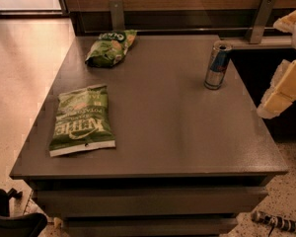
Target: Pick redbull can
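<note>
The redbull can (217, 65) stands upright on the dark grey table (167, 127), near its far right edge. It is slim, blue and silver, with a silver top. My gripper (281, 90) shows as pale arm parts at the right edge of the view. It is to the right of the can, beyond the table's edge and apart from the can. Nothing is seen in its hold.
A flat green chip bag (82, 120) lies at the table's left front. A crumpled green chip bag (110, 47) lies at the far left. A wall with metal brackets (259, 19) runs behind the table. A dark object (10, 216) sits on the floor at lower left.
</note>
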Robot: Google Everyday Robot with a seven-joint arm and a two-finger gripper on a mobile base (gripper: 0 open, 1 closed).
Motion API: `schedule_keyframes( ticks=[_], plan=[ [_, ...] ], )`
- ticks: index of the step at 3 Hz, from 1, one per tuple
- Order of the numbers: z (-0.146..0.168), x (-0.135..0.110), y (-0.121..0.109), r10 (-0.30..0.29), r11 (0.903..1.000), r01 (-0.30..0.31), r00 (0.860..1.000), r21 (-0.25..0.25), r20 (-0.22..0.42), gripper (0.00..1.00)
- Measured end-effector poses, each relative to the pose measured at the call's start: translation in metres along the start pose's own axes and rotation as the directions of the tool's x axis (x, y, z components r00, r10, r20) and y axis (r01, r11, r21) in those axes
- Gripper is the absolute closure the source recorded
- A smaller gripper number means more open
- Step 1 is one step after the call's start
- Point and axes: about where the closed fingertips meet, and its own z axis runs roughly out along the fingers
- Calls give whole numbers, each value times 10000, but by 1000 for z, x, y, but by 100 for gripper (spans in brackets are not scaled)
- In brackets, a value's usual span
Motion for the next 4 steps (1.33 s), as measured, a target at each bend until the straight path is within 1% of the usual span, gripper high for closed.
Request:
schedule_keyframes(
  ticks=[1, 2, 3, 4],
  plan=[
    [28, 22, -11, 998, 9943, -1033, 9885, 255, 1137, 0],
    [62, 41, -13, 1899, 9782, -2060, 9408, 283, 2808, 0],
    [95, 46, -29, 2375, 9470, -3138, 8277, 684, 5084, 0],
    [100, 41, -63, 2466, 8952, -4293, 7008, 1198, 6694, 0]
  ],
)
